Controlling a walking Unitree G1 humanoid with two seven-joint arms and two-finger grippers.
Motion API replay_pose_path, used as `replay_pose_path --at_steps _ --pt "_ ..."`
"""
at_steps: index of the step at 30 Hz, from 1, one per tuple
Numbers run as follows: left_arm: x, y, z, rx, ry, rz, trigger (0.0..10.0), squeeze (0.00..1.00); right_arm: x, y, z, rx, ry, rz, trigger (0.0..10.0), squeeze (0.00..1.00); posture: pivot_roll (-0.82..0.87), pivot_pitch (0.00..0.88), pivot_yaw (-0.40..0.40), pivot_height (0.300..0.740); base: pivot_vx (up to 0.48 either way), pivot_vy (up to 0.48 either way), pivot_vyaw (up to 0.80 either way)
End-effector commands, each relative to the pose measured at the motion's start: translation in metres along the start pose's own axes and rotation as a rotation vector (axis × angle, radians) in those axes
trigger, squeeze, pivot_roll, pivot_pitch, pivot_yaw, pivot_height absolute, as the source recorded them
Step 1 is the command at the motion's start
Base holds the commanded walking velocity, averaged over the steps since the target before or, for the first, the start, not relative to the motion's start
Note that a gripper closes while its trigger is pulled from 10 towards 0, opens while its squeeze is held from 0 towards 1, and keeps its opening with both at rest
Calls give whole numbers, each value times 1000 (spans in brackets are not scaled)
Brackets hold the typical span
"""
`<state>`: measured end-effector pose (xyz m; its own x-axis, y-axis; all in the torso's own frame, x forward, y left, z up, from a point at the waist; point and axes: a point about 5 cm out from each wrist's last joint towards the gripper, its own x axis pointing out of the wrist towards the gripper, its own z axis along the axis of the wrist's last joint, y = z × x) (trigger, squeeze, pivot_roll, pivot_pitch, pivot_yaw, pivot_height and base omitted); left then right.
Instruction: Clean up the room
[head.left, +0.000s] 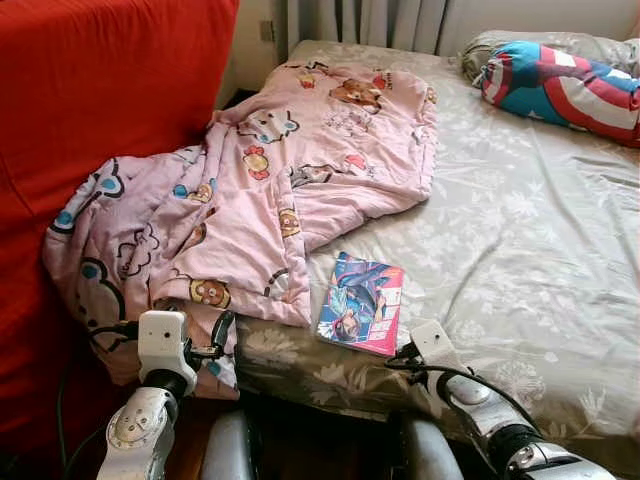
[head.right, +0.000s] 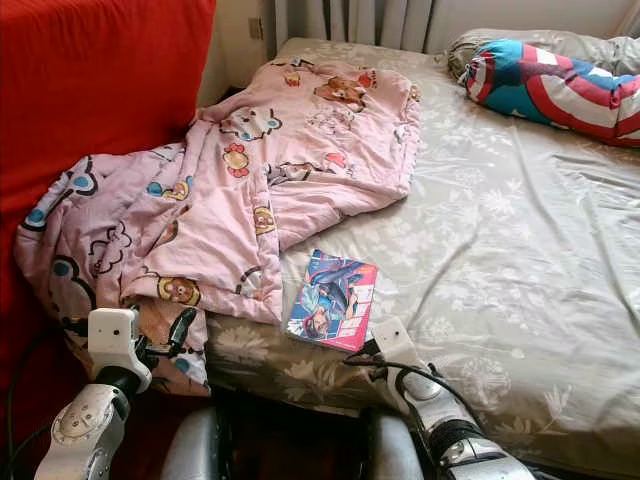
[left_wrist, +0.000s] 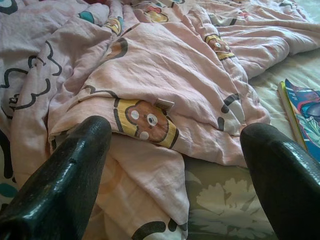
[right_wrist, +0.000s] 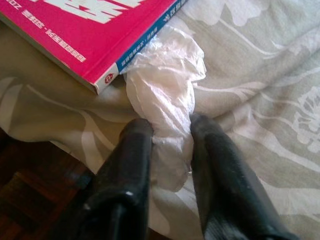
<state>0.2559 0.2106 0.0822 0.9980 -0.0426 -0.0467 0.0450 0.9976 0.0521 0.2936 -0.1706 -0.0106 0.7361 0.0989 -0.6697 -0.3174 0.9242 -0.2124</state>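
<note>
My right gripper (right_wrist: 167, 132) pinches a crumpled tissue (right_wrist: 165, 82) beside the book (head.left: 361, 302), low centre of frame. My left gripper (left_wrist: 175, 150) hangs open before the blanket (head.left: 270, 190). Next I should lift the tissue clear and find a bin.

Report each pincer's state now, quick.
Left pincer: open, empty, hovering by the pink blanket.
Right pincer: shut on a crumpled white plastic wrapper beside the book.
</note>
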Motion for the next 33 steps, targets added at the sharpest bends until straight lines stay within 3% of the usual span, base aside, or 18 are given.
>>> replay_pose_path --at_steps 1,12,21,26,29,31,32,33 --pt "-2 1 2 10 -1 -4 10000 0 -1 0 -9 3 36 -4 0 0 146 123 -41 576 0 0 0" --pt "-1 1 1 10 3 6 10000 0 -1 -1 -7 23 19 -24 0 0 148 118 -44 576 0 0 0" --pt "4 6 -10 2 28 44 10000 0 -2 -8 -5 124 -36 -85 0 0 126 54 -52 576 0 0 0" --pt "9 8 -12 -6 28 66 10000 0 -12 -29 9 274 -278 -213 0 0 97 4 -52 576 0 0 0" --pt "10 10 -17 -9 40 80 10000 0 -22 -27 20 353 -480 -223 0 0 62 0 -48 576 0 0 0" --pt "10 10 -20 -10 44 85 10000 0 -26 -24 23 369 -528 -213 0 0 55 0 -50 576 0 0 0" --pt "10 11 -22 -9 49 89 10000 0 -28 -19 25 363 -563 -187 3490 0 52 0 -50 576 0 0 0" --pt "10 12 -24 -13 56 99 10000 0 -30 -12 25 364 -587 -154 10000 0 42 0 -51 576 0 0 0"
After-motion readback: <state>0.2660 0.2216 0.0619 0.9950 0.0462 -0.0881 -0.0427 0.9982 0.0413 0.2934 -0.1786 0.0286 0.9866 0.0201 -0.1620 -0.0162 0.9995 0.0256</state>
